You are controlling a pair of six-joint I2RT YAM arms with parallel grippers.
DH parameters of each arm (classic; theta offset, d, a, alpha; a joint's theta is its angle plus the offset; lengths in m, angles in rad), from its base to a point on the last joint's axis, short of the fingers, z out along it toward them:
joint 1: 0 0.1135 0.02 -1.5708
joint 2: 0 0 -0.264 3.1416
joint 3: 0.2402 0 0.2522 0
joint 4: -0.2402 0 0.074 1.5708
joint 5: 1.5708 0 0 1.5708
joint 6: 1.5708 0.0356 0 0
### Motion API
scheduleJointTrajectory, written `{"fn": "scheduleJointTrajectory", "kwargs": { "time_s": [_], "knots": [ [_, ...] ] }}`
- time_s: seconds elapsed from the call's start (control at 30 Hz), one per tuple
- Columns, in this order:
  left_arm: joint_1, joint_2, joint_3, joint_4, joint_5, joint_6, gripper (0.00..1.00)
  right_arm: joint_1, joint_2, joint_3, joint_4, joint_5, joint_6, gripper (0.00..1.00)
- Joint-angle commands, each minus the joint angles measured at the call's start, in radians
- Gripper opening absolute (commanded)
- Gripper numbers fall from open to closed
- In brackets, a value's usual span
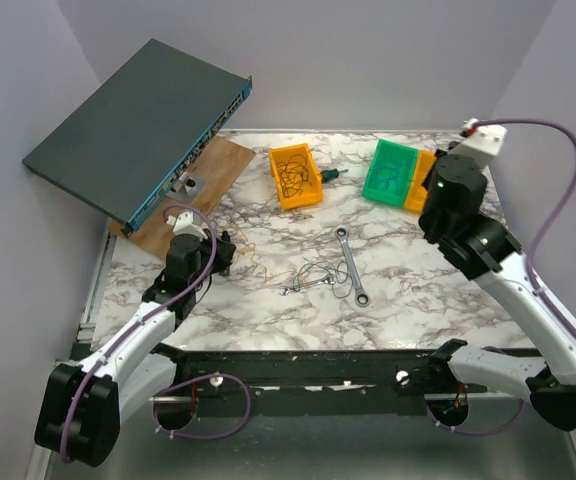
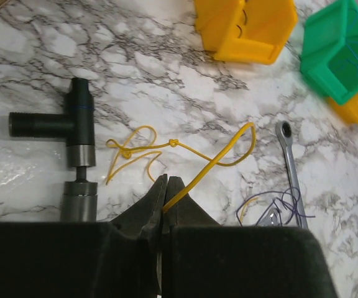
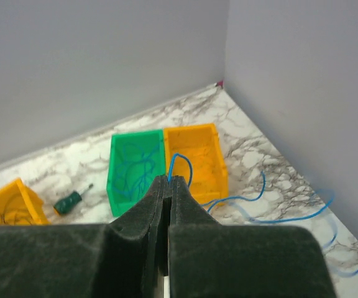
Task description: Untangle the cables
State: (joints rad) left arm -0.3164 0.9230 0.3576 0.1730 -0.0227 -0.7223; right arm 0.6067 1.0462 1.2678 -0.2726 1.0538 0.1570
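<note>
The left pincer [image 2: 166, 187] is closed, its tips nipping one end of a yellow wire [image 2: 185, 155] low over the marble surface [image 1: 418, 290]. From the tips that wire runs out in a loop toward the wrench [image 2: 289, 162], then back across to a knot and a smaller loop lying near a dark T-shaped tool [image 2: 73, 127]. The rest of the cables [image 1: 316, 276] lie as a small tangle of dark and bluish strands at mid-surface, just beside the wrench's lower end and touching it in the left wrist view. The right pincer [image 3: 168, 183] is also closed and is raised over the far right corner, with a blue wire [image 3: 272, 218] rising from its tips in a short arch, then hanging and swinging in the air to the right. Below its tips sit a green bin [image 3: 120, 167] holding more blue strands and an orange bin [image 3: 207, 158] touching it side by side. A yellow bin [image 1: 295, 177] with dark wires inside stands apart to the left, a green-handled screwdriver [image 1: 330, 175] between it and the green one.
</note>
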Motion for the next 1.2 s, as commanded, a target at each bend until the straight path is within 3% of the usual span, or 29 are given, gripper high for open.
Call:
{"fn": "scheduleJointTrajectory", "kwargs": {
  "time_s": [0.0,0.3,0.6,0.8,1.17],
  "knots": [
    [-0.016,0.013,0.047,0.046,0.178,0.098,0.0,-0.002,0.088,0.004,-0.072,-0.063,0.084,0.01],
    [-0.109,-0.071,-0.001,0.068,0.147,0.208,0.0,-0.003,0.182,0.127,0.1,-0.148,-0.024,0.01],
    [-0.133,-0.105,-0.061,0.154,0.124,0.251,0.0,-0.05,0.431,0.327,0.283,-0.153,-0.129,0.01],
    [-0.139,-0.1,-0.068,0.158,0.123,0.254,0.0,-0.162,0.617,0.495,0.194,-0.151,-0.096,0.01],
    [-0.142,-0.089,-0.072,0.186,0.142,0.262,0.0,-0.233,0.738,0.497,0.153,-0.211,-0.034,0.01]
  ]
}}
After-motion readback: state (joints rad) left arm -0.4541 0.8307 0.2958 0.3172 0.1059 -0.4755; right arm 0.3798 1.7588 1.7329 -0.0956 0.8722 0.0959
